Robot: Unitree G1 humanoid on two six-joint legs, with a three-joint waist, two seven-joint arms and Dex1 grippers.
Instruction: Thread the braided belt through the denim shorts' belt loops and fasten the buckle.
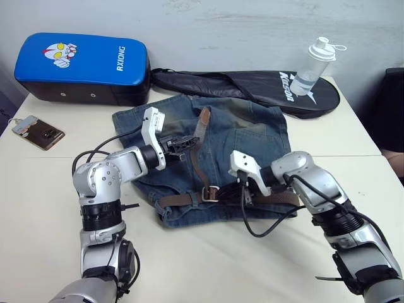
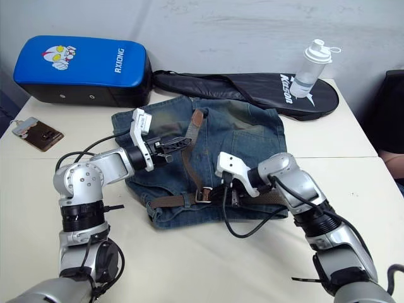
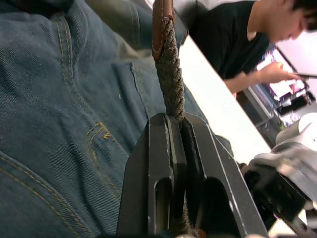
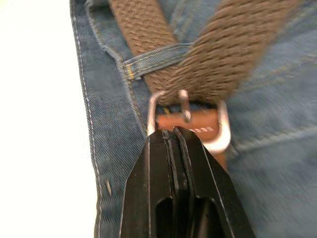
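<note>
The denim shorts (image 1: pixel 208 158) are spread flat on the white table (image 1: pixel 50 189), waistband toward the robot. The braided belt (image 1: pixel 189 165) is seen running along the waistband, passing under a belt loop (image 4: pixel 153 57) close to the buckle (image 4: pixel 190 121), which lies near the middle of the waistband. From the buckle the free end of the belt rises up across the shorts toward the far edge, its tan leather tip (image 1: pixel 204 117) held up above the denim.

The left gripper (image 1: pixel 184 144) is closed on the free length of the belt, partway between the buckle and the tip; in the left wrist view the woven strap is seen pinched between the black fingers (image 3: pixel 163 168), with the leather tip beyond them.

The right gripper (image 1: pixel 245 191) is held low over the waistband, just beside the buckle. Its fingers (image 4: pixel 173 173) are pressed together, their tips touching the buckle's leather tab at the frame; whether anything is clamped between them cannot be told.

A blue pad (image 1: pixel 82 66), a black racket bag (image 1: pixel 252 85), a clear bottle (image 1: pixel 314 63) and a phone (image 1: pixel 39 132) are set along the table's far and left edges, well apart from the grippers.
</note>
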